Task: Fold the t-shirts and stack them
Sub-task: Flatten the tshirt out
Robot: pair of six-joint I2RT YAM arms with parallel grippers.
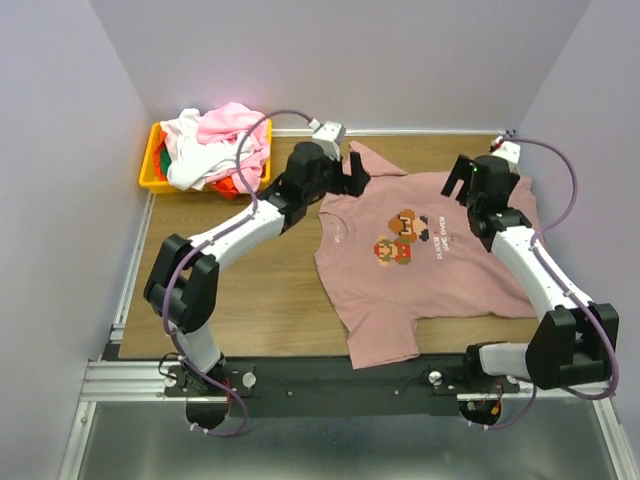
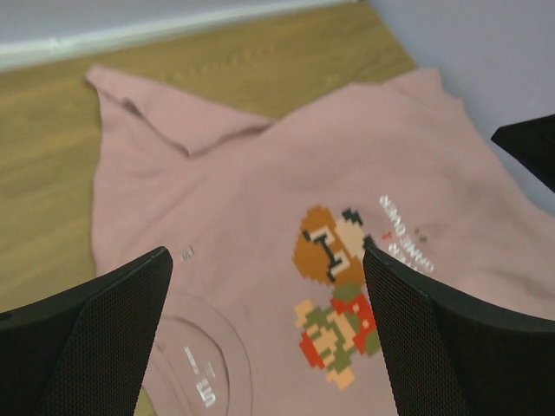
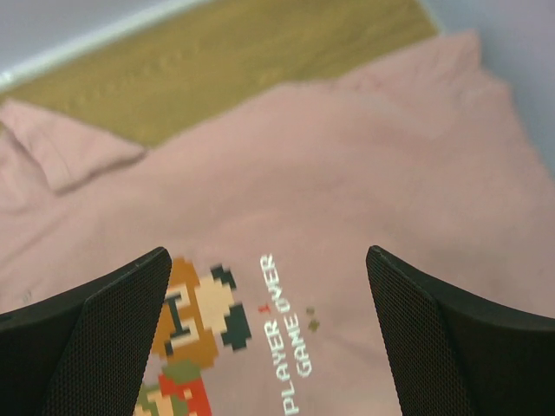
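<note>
While both grippers hover with nothing in them, quick status. Left gripper (image 2: pixel 264 253): fingers wide apart, only cloth visible below, no contact that I can see. Right gripper (image 3: pixel 266 253): same, fingers spread, empty, hanging over the text side of the print.

Under them is the mauve-pink t-shirt (image 1: pixel 430 275), print side up on the wooden table (image 1: pixel 260 290), between the two arms and closer to the right one. It lies sideways: collar toward the left arm, hem toward the right, one sleeve at the far edge, the other at the near edge. The pixel-art print (image 1: pixel 403 238) is fully exposed. The far sleeve (image 2: pixel 173 117) looks creased or partly turned under, but the wrist view is too soft to be sure.

Progress, as I judge it: early. This tee is spread out but shows no fold, and nothing is stacked anywhere on the table. The other t-shirts (image 1: pixel 215 145) (white, light pink, bits of red-orange and green) sit heaped in the yellow bin (image 1: pixel 152 180) at the far left corner, well apart from the work area.

Left to do: fold this one, start the stack, then work through the whole pile.
</note>
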